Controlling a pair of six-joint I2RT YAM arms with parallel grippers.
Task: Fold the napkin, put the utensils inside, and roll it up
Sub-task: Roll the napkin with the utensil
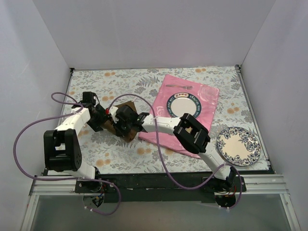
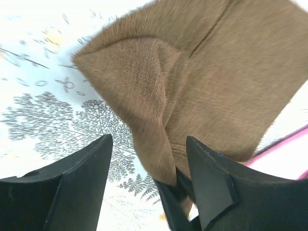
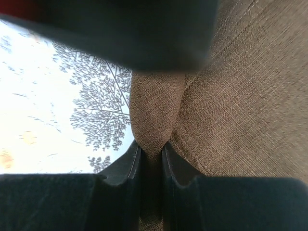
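Seen from above, the left gripper (image 1: 107, 116) and the right gripper (image 1: 119, 124) meet left of centre on the tabletop (image 1: 120, 82). Their black bodies cover most of the napkin (image 1: 127, 107), so only brown corners show at their far and near sides. That view does not show how either pair of jaws stands.

The left wrist view does. The left jaws are wide apart, one finger (image 2: 82, 178) on each side of a raised ridge of the napkin. Whether they touch the cloth I cannot tell. Low between them, the right gripper's slim black fingertips (image 2: 169, 199) pinch the foot of that ridge. In the right wrist view the right jaws are narrow, closed on a fold of the brown cloth. The rest of the napkin spreads off to the right, and a dark blurred shape crosses the top.

Just right of the napkin lies the pink cloth mat (image 1: 208, 96), partly under the right arm. A round plate (image 1: 183, 105) sits on it. The fork (image 1: 179, 86) lies along the mat's far edge, beyond that plate and well apart from the napkin. A second plate (image 1: 238, 146), flowered in blue, rests on the tabletop at the near right, off the mat.

The tabletop wears a pale cover printed with grey leaves and orange blossoms. Plain white walls (image 1: 154, 33) stand on the left, far and right sides.
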